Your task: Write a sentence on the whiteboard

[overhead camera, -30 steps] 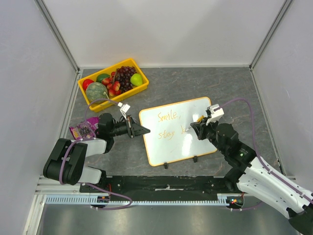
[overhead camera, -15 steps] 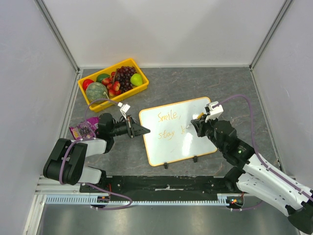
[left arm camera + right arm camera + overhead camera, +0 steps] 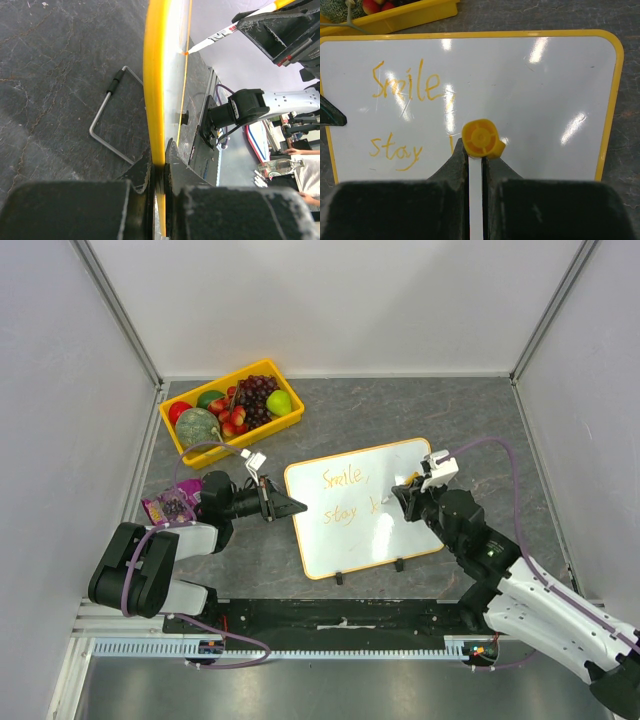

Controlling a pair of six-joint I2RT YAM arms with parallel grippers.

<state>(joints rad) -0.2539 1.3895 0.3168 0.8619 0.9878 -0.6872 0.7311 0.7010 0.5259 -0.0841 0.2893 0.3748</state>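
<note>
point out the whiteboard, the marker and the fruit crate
whiteboard [image 3: 342, 540], top external view, bare white lower area
marker [image 3: 480, 138], right wrist view, yellow end cap
fruit crate [image 3: 250, 438], top external view, near yellow wall

**Left arm** [image 3: 150, 562]: base at lower left of the top view; upper links folded low, forearm lying level and pointing right toward frame centre.
**Left pincer** [image 3: 296, 507]: turned on its side, jaws pressed together on the yellow edge of the whiteboard [image 3: 350, 530]. In the wrist view the edge runs up out of the narrow slit between the fingers [image 3: 176, 167].
**Right arm** [image 3: 530, 605]: enters from the lower right corner and slants up-left, wrist held nearly level at centre right.
**Right pincer** [image 3: 405, 496]: jaws clamped on a marker [image 3: 480, 138], its yellow cap end facing the wrist camera.
</note>
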